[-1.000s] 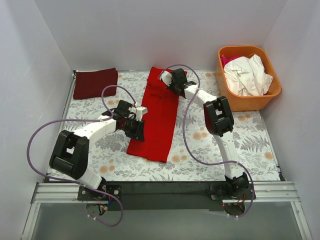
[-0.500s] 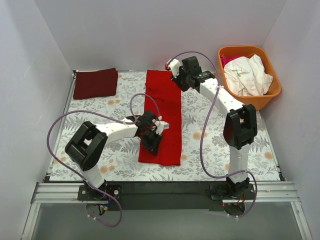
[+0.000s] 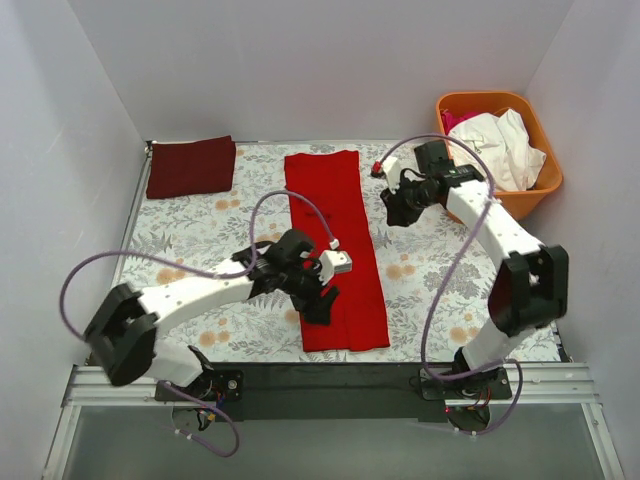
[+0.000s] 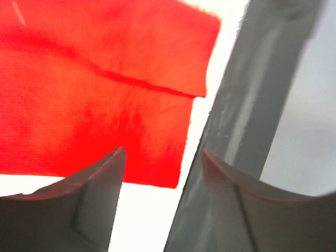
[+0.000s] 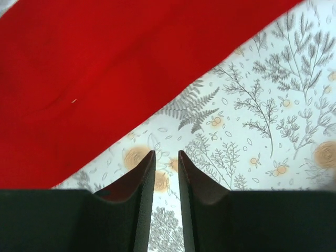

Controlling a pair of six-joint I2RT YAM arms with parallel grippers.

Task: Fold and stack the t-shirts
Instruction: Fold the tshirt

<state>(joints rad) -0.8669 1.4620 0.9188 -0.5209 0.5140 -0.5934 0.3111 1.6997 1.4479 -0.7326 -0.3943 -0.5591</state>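
On the flowered table (image 3: 200, 230), your left arm (image 3: 200, 290) covers part of the red t-shirt (image 3: 335, 225) near its near end. The left wrist view is blurred, so you make out only a red corner with one layer lying over another. Your left gripper (image 4: 163, 155) hangs over that corner, jaws well apart, nothing between them. Your right gripper (image 5: 166, 153) hovers above bare table beside the shirt's right edge, fingers drawn to a thin slit, empty. A pink scrap (image 3: 455, 120) behind the white t-shirt (image 3: 495, 150) in the orange tub (image 3: 548, 185) is too hidden to name. You count three t-shirts: the red one in a long strip mid-table, the maroon t-shirt (image 3: 190, 167) folded at the far left corner, the white one crumpled in the single tub.
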